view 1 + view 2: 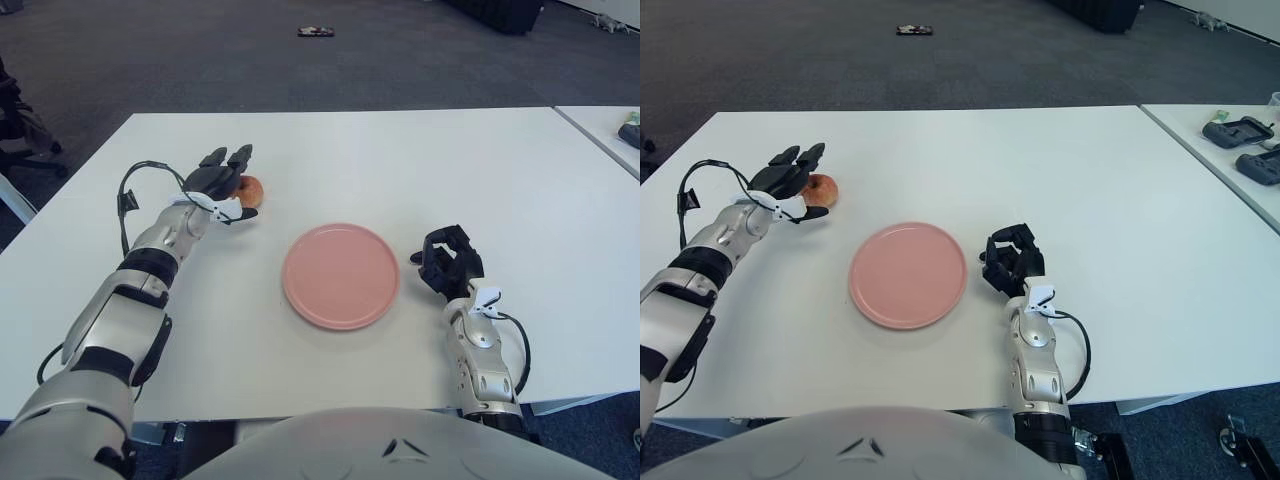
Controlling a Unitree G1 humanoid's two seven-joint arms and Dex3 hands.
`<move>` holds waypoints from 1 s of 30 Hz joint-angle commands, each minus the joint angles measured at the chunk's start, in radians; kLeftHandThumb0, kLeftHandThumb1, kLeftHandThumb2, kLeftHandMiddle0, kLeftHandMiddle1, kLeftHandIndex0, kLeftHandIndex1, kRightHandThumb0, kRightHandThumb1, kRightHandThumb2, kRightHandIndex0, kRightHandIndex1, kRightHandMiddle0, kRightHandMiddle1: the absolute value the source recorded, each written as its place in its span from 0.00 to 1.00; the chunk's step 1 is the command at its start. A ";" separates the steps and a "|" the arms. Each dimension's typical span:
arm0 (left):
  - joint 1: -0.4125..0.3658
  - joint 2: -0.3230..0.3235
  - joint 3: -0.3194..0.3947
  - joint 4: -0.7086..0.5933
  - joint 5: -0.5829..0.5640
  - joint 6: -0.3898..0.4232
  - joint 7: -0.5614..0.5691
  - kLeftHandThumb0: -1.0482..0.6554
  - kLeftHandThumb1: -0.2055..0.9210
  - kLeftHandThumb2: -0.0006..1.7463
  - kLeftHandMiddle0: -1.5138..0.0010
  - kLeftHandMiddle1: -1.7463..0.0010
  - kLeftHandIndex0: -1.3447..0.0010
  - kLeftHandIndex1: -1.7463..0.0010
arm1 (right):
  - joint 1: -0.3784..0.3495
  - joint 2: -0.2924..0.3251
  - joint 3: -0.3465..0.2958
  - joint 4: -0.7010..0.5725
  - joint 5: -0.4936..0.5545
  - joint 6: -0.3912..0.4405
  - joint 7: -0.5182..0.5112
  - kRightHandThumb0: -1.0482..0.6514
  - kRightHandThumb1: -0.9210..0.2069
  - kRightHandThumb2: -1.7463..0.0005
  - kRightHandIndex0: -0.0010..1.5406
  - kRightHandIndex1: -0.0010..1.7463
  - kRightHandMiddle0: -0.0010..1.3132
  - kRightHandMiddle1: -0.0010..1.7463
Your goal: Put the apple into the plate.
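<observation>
- Your left hand [215,184] is the one at the apple [246,191]; the fruit sits just on the plate side of the palm, partly hidden behind the dark fingers [240,156].
- Those fingers reach out past the far left side of the apple, spread rather than closed, and the thumb lies low in front of it; you cannot tell whether any of them touches the skin.
- The apple rests on the white worktop [480,170], left of and a little beyond the pink plate [341,276], with a clear gap between the two.
- Judged from this, your next move is to close around the fruit and carry it right and toward you to the plate.
- The apple looks small, roundish, reddish-orange with a paler patch; it has no long axis to line up with, and it may roll if nudged.
- Your right hand [449,261] shows just right of the plate, fingers curled and holding nothing.
</observation>
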 commanded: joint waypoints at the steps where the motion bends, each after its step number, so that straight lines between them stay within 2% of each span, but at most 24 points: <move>1: -0.054 -0.006 -0.028 0.044 0.018 0.015 0.001 0.00 0.73 0.40 1.00 1.00 1.00 1.00 | 0.001 -0.004 -0.003 -0.010 0.003 0.013 0.000 0.39 0.24 0.48 0.40 0.78 0.27 1.00; 11: -0.139 -0.056 -0.095 0.187 0.044 0.088 -0.015 0.00 0.78 0.38 1.00 1.00 1.00 1.00 | 0.010 -0.005 -0.001 -0.030 -0.004 0.019 -0.007 0.39 0.24 0.48 0.41 0.78 0.27 1.00; 30: -0.181 -0.087 -0.147 0.252 0.033 0.162 -0.141 0.02 0.83 0.37 1.00 1.00 1.00 1.00 | 0.026 0.006 0.000 -0.058 0.000 0.036 -0.018 0.38 0.29 0.44 0.41 0.79 0.30 1.00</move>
